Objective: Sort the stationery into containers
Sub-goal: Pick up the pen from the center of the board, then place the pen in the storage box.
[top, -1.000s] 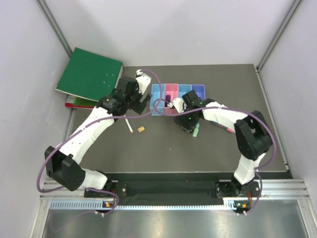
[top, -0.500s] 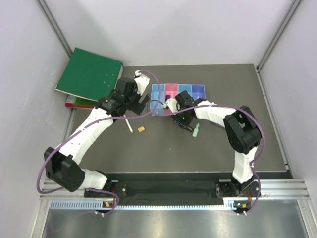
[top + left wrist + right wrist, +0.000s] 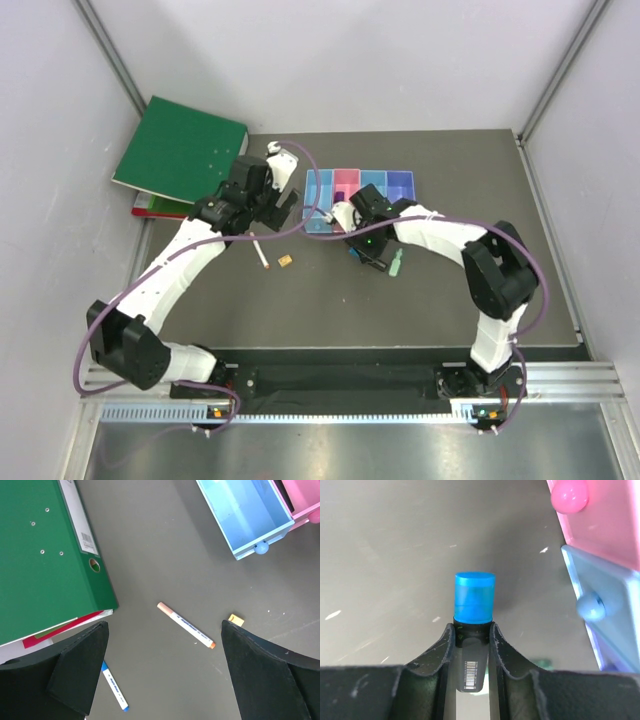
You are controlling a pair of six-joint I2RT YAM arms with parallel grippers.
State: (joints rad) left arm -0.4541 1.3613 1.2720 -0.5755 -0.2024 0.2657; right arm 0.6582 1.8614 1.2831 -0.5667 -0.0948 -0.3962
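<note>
Grey tabletop [image 3: 300, 310] lies bare over the near half and toward the right edge, so there is room to move there. Far left corner is taken by a green binder [image 3: 180, 150], which overhangs the edge. A joined row of four bins [image 3: 400, 185] sits mid-far: light blue, pink, light blue, purple.

Since a second ago, the right arm has folded in toward the bins' near side, and its fingers went from wide to clamped.

Right fingers [image 3: 437, 652] are closed on the black-blue marker [image 3: 474, 597], gripping the black barrel. The blue cap pokes out ahead, close to the pink bin [image 3: 600, 520]. Small green piece [image 3: 397, 265] lies just beside.

Left fingers [image 3: 80, 670] are spread wide and hold nothing. They hover over a peach-tipped white pen [image 3: 185, 626] and a tiny orange piece [image 3: 236, 620]. Blue-capped white pen [image 3: 115, 686] lies by the binder.
</note>
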